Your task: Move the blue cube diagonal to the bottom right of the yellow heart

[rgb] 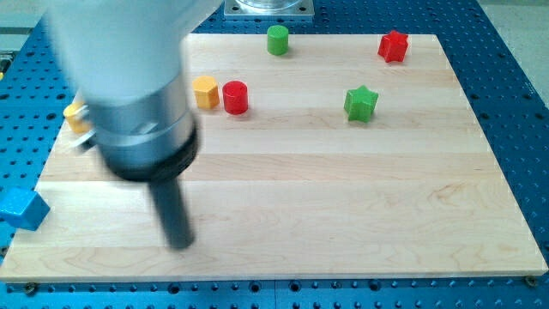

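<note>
The blue cube (21,209) sits at the view's left edge, partly off the wooden board (343,215). A yellow block (75,114), mostly hidden behind the arm, shows at the upper left; its shape cannot be made out. My tip (180,243) rests on the board at the lower left, well to the right of the blue cube and slightly lower in the view. It is below the hidden yellow block. The tip touches no block.
A yellow hexagon-like block (205,91) and a red cylinder (235,97) stand side by side at upper middle. A green cylinder (277,39) is at the top, a red star-like block (393,46) at top right, a green star (361,103) below it.
</note>
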You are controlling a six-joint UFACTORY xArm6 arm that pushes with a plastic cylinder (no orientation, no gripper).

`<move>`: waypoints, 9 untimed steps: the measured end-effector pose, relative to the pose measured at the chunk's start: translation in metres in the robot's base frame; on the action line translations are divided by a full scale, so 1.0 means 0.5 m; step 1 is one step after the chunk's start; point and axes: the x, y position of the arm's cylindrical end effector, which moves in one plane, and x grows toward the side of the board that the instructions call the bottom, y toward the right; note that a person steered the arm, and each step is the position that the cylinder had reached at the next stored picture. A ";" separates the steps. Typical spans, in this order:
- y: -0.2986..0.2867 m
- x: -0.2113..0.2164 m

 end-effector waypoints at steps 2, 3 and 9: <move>-0.168 0.016; -0.301 0.013; -0.006 -0.298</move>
